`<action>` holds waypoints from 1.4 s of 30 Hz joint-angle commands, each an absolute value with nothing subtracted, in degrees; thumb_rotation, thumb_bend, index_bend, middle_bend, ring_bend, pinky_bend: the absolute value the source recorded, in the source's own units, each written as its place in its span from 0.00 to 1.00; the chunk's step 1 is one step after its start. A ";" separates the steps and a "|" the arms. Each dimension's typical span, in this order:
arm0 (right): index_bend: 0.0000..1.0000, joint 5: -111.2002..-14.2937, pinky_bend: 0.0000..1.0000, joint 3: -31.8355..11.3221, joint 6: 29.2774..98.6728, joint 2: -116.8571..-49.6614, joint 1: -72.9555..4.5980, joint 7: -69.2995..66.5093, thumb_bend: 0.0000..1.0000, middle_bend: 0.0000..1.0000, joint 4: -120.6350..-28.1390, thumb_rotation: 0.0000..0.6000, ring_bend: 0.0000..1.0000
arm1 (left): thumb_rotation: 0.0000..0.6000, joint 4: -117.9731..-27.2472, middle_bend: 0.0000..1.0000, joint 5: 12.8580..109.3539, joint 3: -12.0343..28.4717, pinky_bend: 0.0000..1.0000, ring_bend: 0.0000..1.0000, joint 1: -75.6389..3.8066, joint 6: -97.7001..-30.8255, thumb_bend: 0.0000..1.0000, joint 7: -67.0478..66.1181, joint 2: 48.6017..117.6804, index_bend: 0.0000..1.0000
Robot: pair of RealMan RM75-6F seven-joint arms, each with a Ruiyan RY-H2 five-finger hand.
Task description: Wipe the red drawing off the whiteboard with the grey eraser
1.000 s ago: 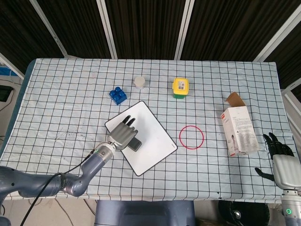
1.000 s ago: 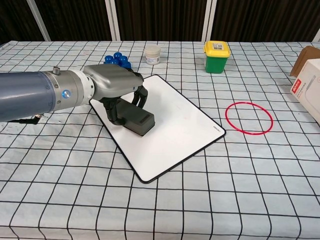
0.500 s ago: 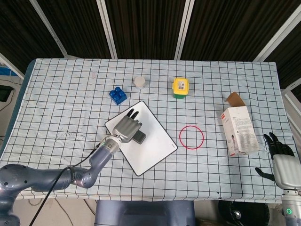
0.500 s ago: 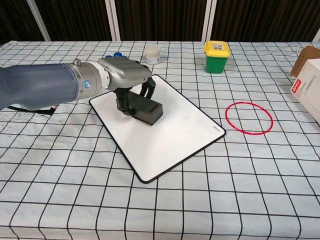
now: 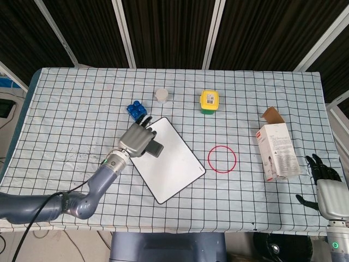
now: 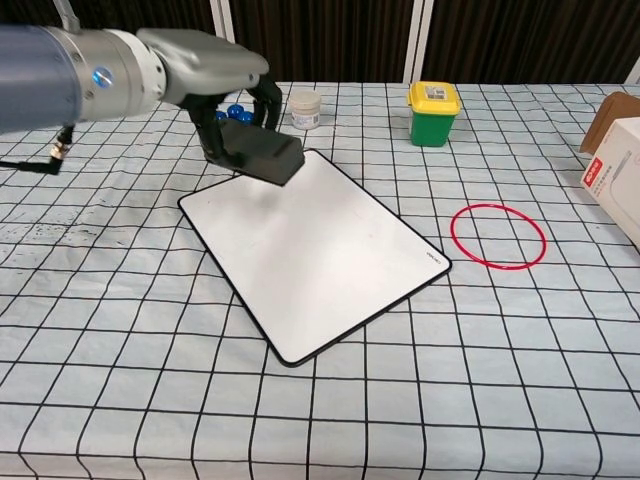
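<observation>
One checked tablecloth point(image 5: 82, 103), white whiteboard point(image 6: 310, 250), dark slatted wall point(image 5: 163, 33) behind.

Whiteboard point(image 6: 320, 250) lying mid-desk point(image 6: 150, 400), eraser point(image 6: 258, 153) held above its far left corner.
Ring point(image 6: 498, 236) right of whiteboard; carton point(image 5: 278, 150) further right; blocks point(image 5: 137, 109), probably a jar point(image 6: 306, 109), tub point(image 6: 433, 100) behind.

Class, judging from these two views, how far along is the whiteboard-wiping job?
Done: the whiteboard shows no red drawing in either view; its surface looks plain white. In hand: the left hand holds the grey eraser lifted above the board's far corner. Left: apparently only setting the eraser down. The right hand rests idle at the table's edge.
</observation>
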State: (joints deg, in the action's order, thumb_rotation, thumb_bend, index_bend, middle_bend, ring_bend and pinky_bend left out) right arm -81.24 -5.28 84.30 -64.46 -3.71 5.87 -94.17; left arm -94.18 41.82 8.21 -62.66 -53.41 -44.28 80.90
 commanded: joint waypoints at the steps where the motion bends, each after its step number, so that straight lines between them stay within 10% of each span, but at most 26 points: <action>1: 0.08 -81.03 0.21 -5.38 84.26 -64.45 -3.73 5.91 0.03 0.07 -94.24 1.00 0.19 | 1.00 -99.53 0.47 41.64 7.95 0.02 0.04 -60.49 -55.94 0.32 -43.99 74.28 0.45; 16: 0.08 -80.64 0.21 -5.56 84.15 -64.61 -3.82 6.26 0.03 0.07 -94.42 1.00 0.19 | 1.00 -105.83 0.47 57.33 -2.16 0.02 0.04 -44.59 -59.15 0.32 -27.13 58.57 0.44; 42: 0.08 -80.21 0.21 -5.73 84.09 -64.58 -3.74 5.76 0.03 0.07 -94.61 1.00 0.19 | 1.00 -78.11 0.44 66.82 -3.11 0.02 0.04 -39.30 -52.52 0.31 -14.03 73.77 0.42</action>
State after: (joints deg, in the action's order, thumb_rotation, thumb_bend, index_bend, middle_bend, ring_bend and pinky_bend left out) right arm -80.22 -5.72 84.10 -64.59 -3.74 5.76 -94.60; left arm -78.31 66.92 -3.27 -39.16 -52.73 -13.84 73.55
